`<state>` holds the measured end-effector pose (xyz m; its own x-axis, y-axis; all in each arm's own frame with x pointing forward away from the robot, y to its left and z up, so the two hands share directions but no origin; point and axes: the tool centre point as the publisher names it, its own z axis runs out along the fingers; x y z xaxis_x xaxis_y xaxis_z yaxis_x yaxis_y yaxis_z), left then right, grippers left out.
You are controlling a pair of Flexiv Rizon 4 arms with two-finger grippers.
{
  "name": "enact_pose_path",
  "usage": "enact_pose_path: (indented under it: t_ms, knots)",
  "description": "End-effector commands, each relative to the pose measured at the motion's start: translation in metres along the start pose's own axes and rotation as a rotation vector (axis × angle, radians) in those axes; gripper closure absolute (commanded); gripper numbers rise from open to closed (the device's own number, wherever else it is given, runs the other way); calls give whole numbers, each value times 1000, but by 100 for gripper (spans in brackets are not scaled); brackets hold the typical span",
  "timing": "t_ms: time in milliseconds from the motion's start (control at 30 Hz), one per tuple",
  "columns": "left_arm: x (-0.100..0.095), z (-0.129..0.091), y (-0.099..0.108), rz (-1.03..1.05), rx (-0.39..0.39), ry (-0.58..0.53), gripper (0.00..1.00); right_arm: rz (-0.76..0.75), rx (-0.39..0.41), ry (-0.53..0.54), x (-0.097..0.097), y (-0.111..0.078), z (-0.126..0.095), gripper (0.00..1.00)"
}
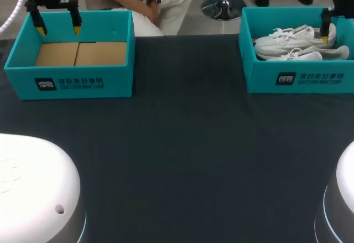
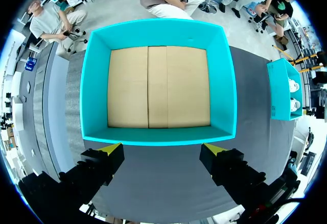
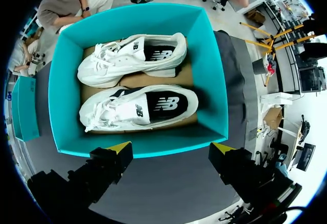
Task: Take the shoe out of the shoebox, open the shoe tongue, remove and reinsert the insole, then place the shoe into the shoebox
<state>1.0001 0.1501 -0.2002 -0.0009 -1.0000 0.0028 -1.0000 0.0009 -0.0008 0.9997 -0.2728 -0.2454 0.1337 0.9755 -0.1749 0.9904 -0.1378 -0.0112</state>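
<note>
Hangs with right gripper [image 3: 172, 147] spread wide, holding nothing, over the near wall of the teal shoebox [image 3: 214, 81]. Shows two white shoes side by side just ahead of the fingers, the nearer shoe [image 3: 138, 106] closest. Looks light, soft in the upper, stiffer at sole and heel; probably best pinched across the heel collar. Holds left gripper [image 2: 162, 147] likewise spread over a second teal box [image 2: 92, 81].

The right box [image 1: 260, 82] runs off the right edge; its near wall hides part of the near shoe [image 1: 293, 56].
</note>
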Motion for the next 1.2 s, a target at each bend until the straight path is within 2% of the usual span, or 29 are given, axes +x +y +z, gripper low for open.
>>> enact_pose_path:
  t_ms: [33,400,467,500,533,867,1200]
  knots:
    - [0,0,0,0,-1,-1,0,0,0,-2,0,0,-1,0]
    - [0,0,0,0,-1,-1,0,0,0,-2,0,0,-1,0]
    - [0,0,0,0,-1,-1,0,-2,-12,1,-4,3,1,0]
    - [0,0,0,0,-1,-1,0,0,-51,55,-8,5,2,0]
    - [0,0,0,0,-1,-1,0,-3,-59,53,-11,7,3,0]
    - [0,0,0,0,-1,-1,0,-24,-63,113,-21,27,39,0]
    - [0,0,0,0,-1,-1,0,-37,-80,91,-24,35,50,0]
